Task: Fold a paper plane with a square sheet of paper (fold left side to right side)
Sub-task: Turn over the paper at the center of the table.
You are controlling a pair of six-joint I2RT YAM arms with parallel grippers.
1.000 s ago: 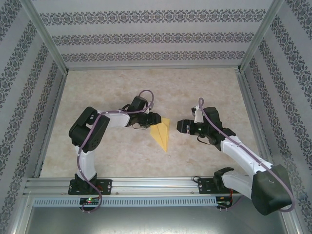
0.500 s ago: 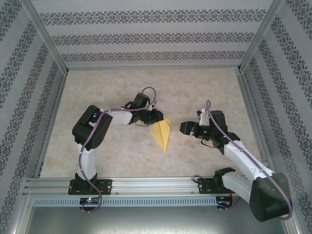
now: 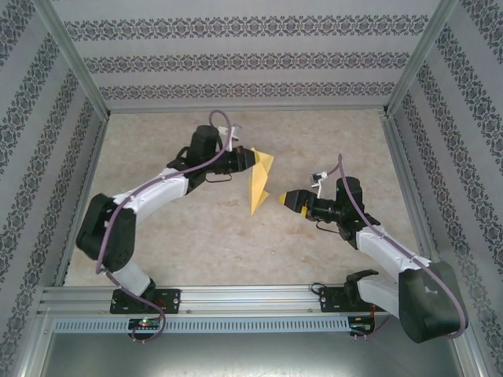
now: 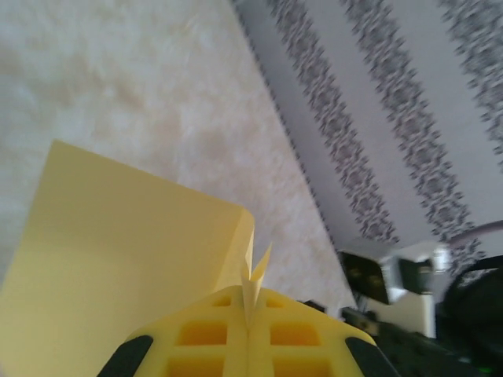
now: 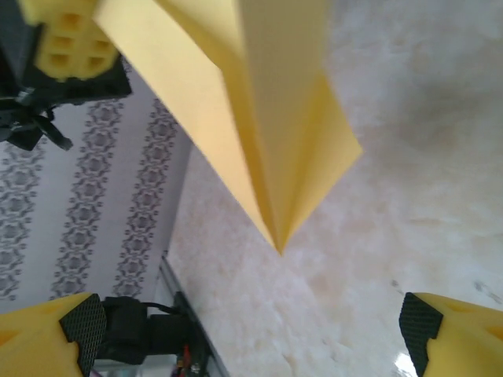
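Note:
The square sheet of paper is folded into a slim bright-yellow paper plane (image 3: 258, 182) with a pointed tip aimed at the near edge. It hangs tilted above the table. My left gripper (image 3: 250, 159) is shut on its far upper edge; in the left wrist view the yellow fingers (image 4: 212, 338) pinch a thin fold of the paper plane (image 4: 118, 259). My right gripper (image 3: 286, 199) stands open just right of the tip and apart from it. The right wrist view shows the paper plane (image 5: 267, 118) hanging above and between its wide-spread fingertips (image 5: 47, 338).
The beige marbled tabletop (image 3: 196, 236) is walled by patterned panels on three sides. A metal rail (image 3: 236, 302) carrying both arm bases runs along the near edge. The left gripper's yellow fingers (image 5: 75, 43) show at the top left of the right wrist view.
My left gripper shut on the paper and lifted it off the table toward the far side. My right gripper opened wide and turned toward the tip.

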